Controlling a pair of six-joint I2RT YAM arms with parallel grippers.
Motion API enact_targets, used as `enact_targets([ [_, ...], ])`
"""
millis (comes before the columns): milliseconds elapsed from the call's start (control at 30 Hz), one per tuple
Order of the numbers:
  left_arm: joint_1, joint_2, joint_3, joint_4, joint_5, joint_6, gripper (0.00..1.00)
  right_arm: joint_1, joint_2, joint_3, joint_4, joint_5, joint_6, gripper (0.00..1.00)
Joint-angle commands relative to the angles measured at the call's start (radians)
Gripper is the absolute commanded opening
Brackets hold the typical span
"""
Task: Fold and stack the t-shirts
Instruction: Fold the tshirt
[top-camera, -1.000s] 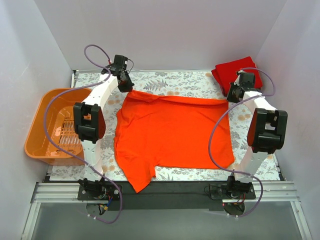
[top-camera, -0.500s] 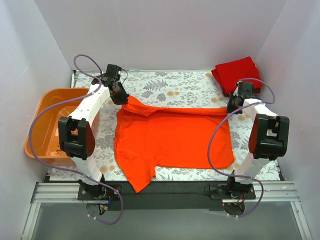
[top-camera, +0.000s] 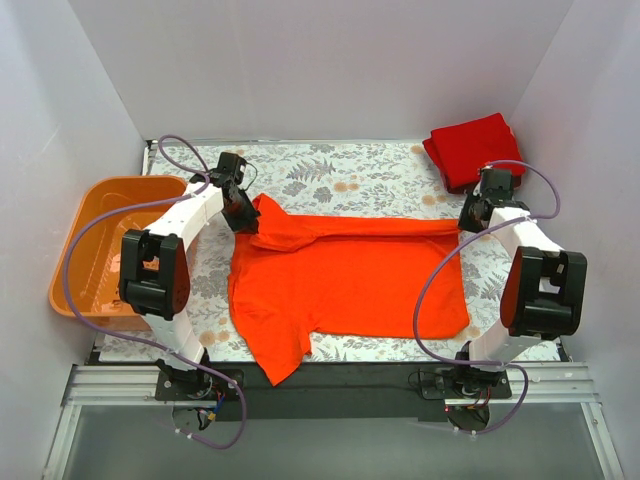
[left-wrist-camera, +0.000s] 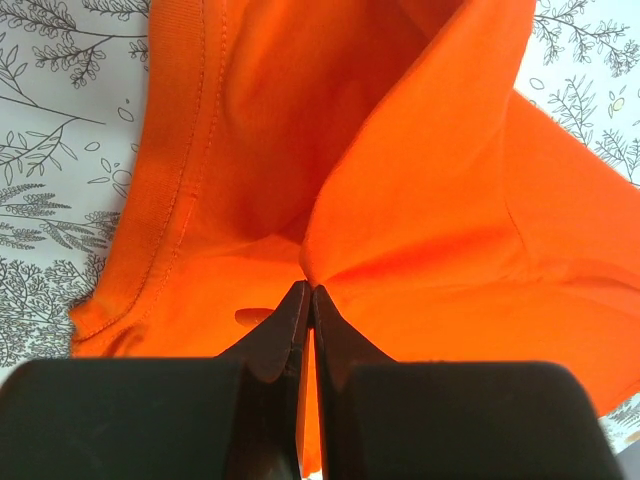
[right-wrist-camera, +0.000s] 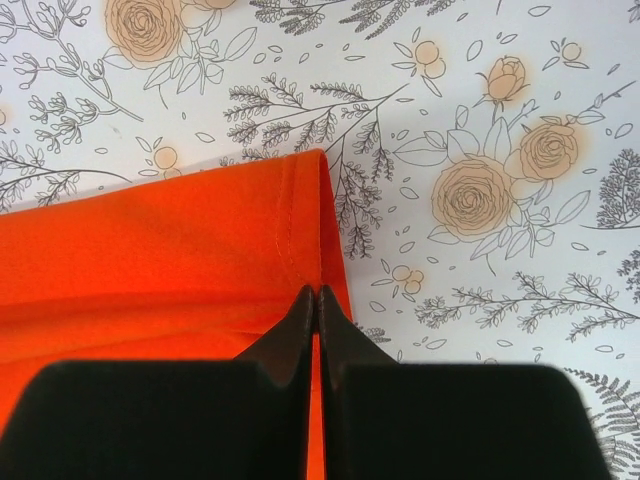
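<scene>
Left jaws, right jaws pinching orange-red t-shirt (top-camera: 340, 270) far edge

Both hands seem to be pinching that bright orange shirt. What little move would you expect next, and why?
The left hand and right hand are shut on the far edge of the bright orange-red cloth t-shirt, which is folded over only a narrow strip. So probably: draw that edge toward the near edge.

Bright even light, soft shadows, sharp focus
</scene>
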Motion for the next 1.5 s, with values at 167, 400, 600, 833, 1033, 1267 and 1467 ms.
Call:
enact_targets([
  [167, 0.006, -0.042, 0.025, -0.021, 0.002, -0.014, 0.01, -0.011, -0.035, -0.042, 0.001, 0.017, 0.045, 0.01],
  [400, 0.006, -0.071, -0.089, 0.025, 0.027, -0.034, 0.01, -0.011, -0.009, -0.105, -0.004, 0.032, 0.062, 0.01],
  [600, 0.006, -0.098, -0.127, 0.049, 0.045, -0.054, 0.02, -0.014, 0.017, -0.111, -0.003, 0.051, 0.064, 0.01],
  [833, 0.006, -0.112, -0.073, 0.023, 0.070, -0.054, 0.02, -0.014, 0.046, -0.092, -0.003, 0.055, 0.057, 0.07],
  [1033, 0.003, -0.161, -0.107, 0.031, 0.152, -0.102, 0.02, -0.014, 0.046, -0.089, -0.003, 0.055, 0.050, 0.17],
  [1267, -0.008, -0.230, -0.176, 0.074, 0.228, -0.185, 0.01, -0.014, 0.044, -0.086, -0.003, 0.045, 0.050, 0.18],
  [1467, -0.056, -0.255, -0.211, 0.117, 0.283, -0.254, 0.01, -0.014, 0.021, -0.088, -0.001, 0.037, 0.051, 0.42],
])
